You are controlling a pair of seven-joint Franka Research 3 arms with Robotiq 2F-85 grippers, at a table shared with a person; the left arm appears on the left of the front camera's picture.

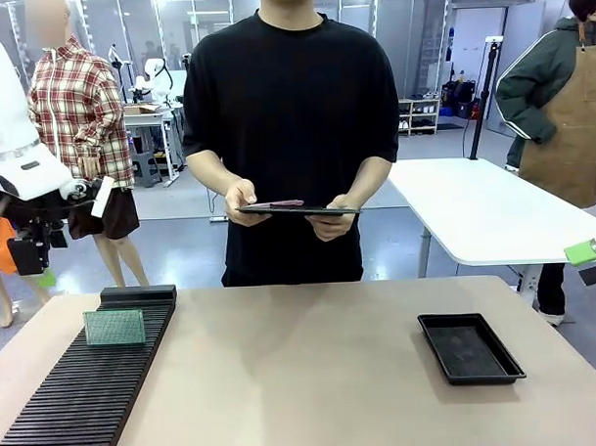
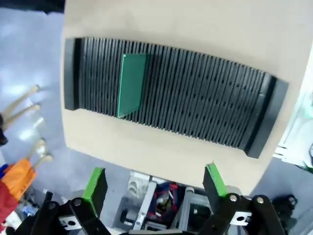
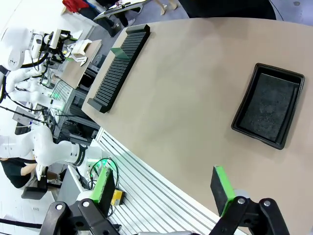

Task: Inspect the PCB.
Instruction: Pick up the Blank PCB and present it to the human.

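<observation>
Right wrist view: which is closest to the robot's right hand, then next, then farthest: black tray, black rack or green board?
From the right hand:
1. Black tray, just ahead on its side.
2. Rack, across the table; its near end comes first.
3. PCB, standing near the rack's far end.

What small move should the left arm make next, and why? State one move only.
Probably swing the left gripper inward over the PCB and square its jaws to the board's top edge. The PCB stands upright in a slot of the black rack, untouched. The left gripper hangs open beyond the table's edge, on the rack's side, so it looks like the arm to fetch it.
</observation>
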